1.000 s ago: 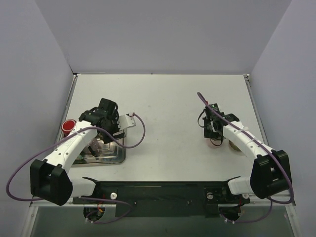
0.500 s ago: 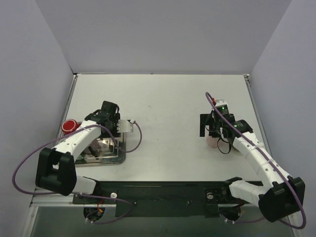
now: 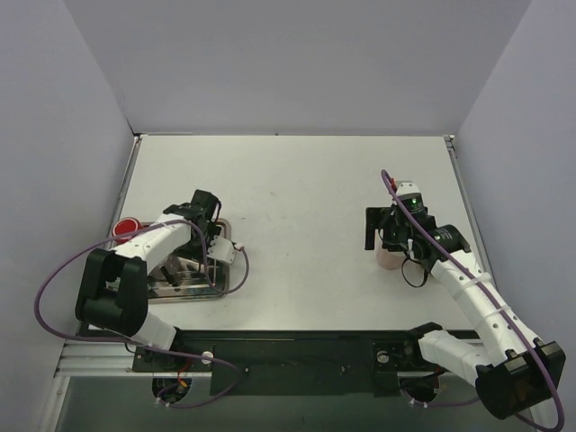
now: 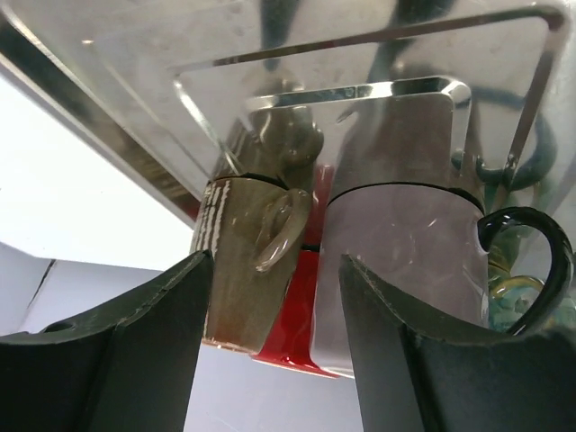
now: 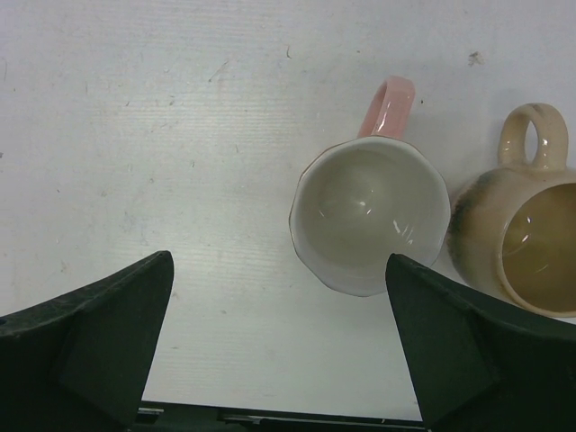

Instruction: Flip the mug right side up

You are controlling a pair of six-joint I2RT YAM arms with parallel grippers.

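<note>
**A:** Where is the pink mug?

**B:** On the table, standing mouth up with its pale inside showing and its handle pointing away from the arm's base. A tan mug, also mouth up, sits right against its rim.

**A:** And the right gripper?

**B:** It hangs above the pink mug. Its 2 fingers are spread wide with nothing between them, and they touch neither mug.

**A:** The left gripper?

**B:** Low over the steel tray at the table's left side, with its fingers apart and holding nothing. Through the gap its camera sees 3 things close together: a brown mug, a grey mug with a black handle, and a red cup behind them.

**A:** Are those 3 upright?

**B:** I cannot tell from that angle.
</note>
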